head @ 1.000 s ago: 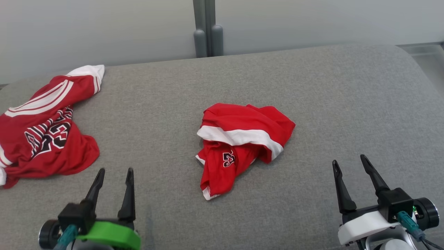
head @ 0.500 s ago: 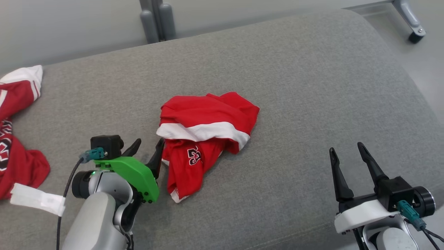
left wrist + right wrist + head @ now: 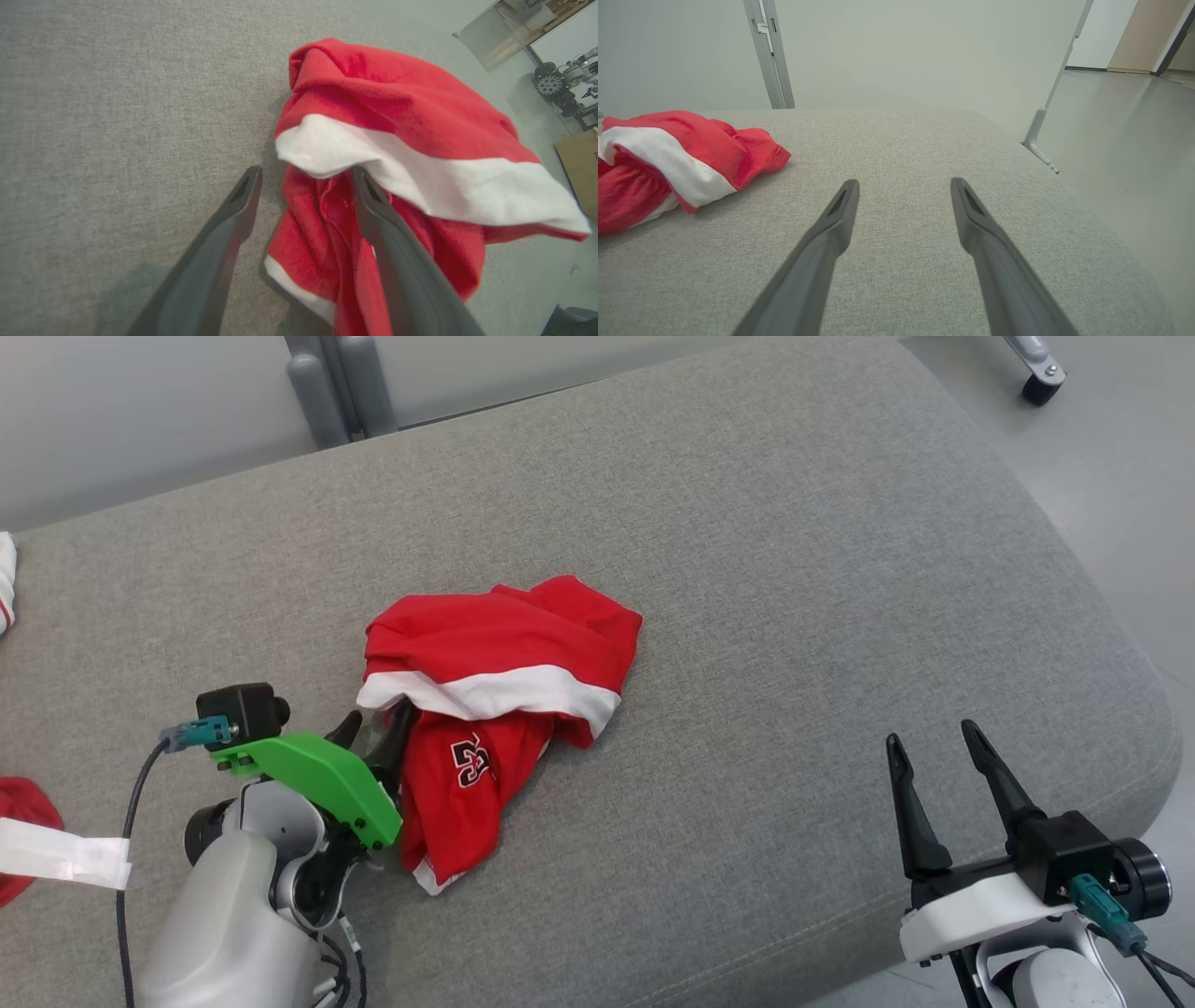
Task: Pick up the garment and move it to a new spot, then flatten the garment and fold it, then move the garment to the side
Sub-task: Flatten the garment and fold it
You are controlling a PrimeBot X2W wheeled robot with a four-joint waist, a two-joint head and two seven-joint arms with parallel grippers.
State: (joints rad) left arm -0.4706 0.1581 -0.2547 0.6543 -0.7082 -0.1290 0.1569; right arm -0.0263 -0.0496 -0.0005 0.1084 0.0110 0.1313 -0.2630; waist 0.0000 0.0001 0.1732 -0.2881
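Note:
A crumpled red garment (image 3: 495, 686) with a white band and a black number print lies in a heap on the grey cushion (image 3: 747, 569). My left gripper (image 3: 373, 733) is open at the garment's left edge. In the left wrist view the garment (image 3: 397, 121) fills the upper right, one finger sits under the white band, the other finger stands on bare cushion, and folds of red cloth lie between them at the left gripper (image 3: 306, 175). My right gripper (image 3: 929, 737) hangs open and empty over the cushion's front right, well clear of the garment (image 3: 668, 154), also seen as right gripper (image 3: 903, 186).
Another red and white piece of clothing (image 3: 19, 803) lies at the far left edge, partly behind a white tag on my left arm. The cushion's rounded right edge (image 3: 1139, 709) drops to a grey floor (image 3: 1120, 476). A grey post (image 3: 327, 387) stands behind the cushion.
The head camera has turned right, so the scene slid left. My left arm has reached forward to the garment's left edge, one finger slipping under the white band. The right gripper has moved a little.

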